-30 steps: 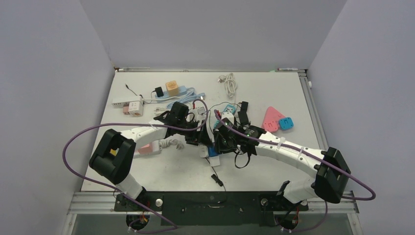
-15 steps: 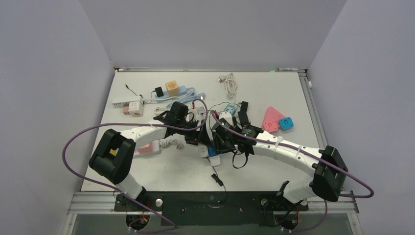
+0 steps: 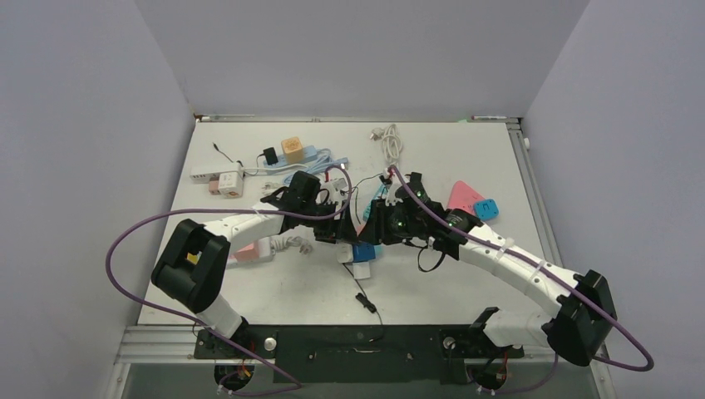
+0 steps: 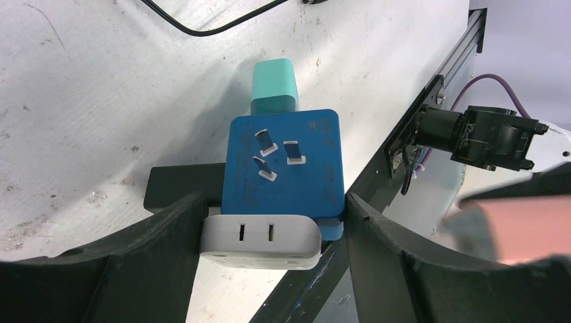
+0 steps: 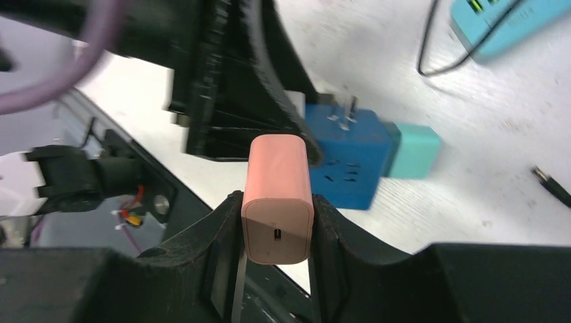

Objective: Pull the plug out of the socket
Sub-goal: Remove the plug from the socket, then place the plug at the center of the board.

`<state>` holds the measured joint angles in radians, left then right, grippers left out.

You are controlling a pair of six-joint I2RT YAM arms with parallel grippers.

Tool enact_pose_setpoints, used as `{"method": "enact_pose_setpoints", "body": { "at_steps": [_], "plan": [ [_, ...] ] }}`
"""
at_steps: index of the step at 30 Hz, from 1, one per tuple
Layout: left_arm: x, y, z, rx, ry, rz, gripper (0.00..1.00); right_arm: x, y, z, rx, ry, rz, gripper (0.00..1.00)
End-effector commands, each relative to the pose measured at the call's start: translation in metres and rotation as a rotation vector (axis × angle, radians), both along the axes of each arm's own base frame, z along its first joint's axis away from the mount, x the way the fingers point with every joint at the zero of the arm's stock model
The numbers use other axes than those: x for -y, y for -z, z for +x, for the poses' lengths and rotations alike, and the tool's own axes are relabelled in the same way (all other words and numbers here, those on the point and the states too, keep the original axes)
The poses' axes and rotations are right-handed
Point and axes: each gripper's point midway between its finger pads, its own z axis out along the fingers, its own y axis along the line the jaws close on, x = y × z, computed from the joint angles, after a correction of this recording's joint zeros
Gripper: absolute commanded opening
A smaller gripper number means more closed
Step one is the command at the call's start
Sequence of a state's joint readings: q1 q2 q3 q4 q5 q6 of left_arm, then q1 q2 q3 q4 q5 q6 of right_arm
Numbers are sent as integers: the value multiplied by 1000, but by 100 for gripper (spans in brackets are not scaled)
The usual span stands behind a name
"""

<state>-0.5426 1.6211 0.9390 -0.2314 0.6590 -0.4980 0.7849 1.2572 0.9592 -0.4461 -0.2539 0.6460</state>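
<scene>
Table [image 3: 465,158]: white top, scuffed, with chargers and cables scattered over its far half.

Left arm [image 3: 241,226]: reaches in to the table's middle. The left gripper [image 4: 273,215] has its jaws set fairly wide, clamped on the socket cube [image 4: 283,168] from both sides.

Right arm [image 3: 499,256]: reaches in from the other side and meets the left arm near the centre. The right gripper [image 5: 277,215] has its jaws closed on the pink plug [image 5: 277,195], one finger on each flank.

Pink power strip [image 3: 461,202]: triangular, lying flat beyond the right arm.

Socket cube: blue, with three metal prongs standing on the face turned to the left wrist camera.

Pink plug: rounded block with a small port in its near end, held apart from the socket cube, just beside it.

Teal plug [image 4: 273,84]: seated in the cube's far side.

White adapter [image 4: 259,239]: two slots, touching the cube's near edge between the left fingers.

Black cable [image 4: 202,27]: loose on the table beyond the cube.
</scene>
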Motion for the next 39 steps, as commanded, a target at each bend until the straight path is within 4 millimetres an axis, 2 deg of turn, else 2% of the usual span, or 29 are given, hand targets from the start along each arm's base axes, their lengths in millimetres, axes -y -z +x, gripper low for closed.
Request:
{"method": "enact_pose_setpoints", "body": {
  "at_steps": [1, 7, 12, 17, 21, 24, 29, 34, 39],
  "plan": [
    [-12, 16, 11, 37, -48, 96, 0, -20, -48, 4, 96, -86, 188, 5],
    [-14, 16, 12, 38, -53, 99, 0, -9, -47, 12, 108, -48, 158, 5],
    [-14, 11, 15, 49, -60, 86, 0, 15, -51, 24, 129, 38, 107, 5],
    [-16, -9, 22, 111, -77, 24, 0, 62, -55, 46, 180, 215, -35, 5],
    [-18, -24, 26, 154, -88, -13, 0, 114, -53, 63, 233, 403, -267, 5],
    [-19, -28, 26, 164, -87, -22, 0, 143, -51, 67, 250, 496, -417, 5],
    [-18, -32, 26, 163, -79, -41, 0, 148, -49, 78, 283, 494, -460, 5],
    [-16, -34, 24, 161, -72, -52, 0, 155, -28, 115, 246, 491, -422, 5],
    [-16, -38, 26, 174, -72, -58, 0, 163, 4, 154, 173, 470, -313, 5]
  ]
}}
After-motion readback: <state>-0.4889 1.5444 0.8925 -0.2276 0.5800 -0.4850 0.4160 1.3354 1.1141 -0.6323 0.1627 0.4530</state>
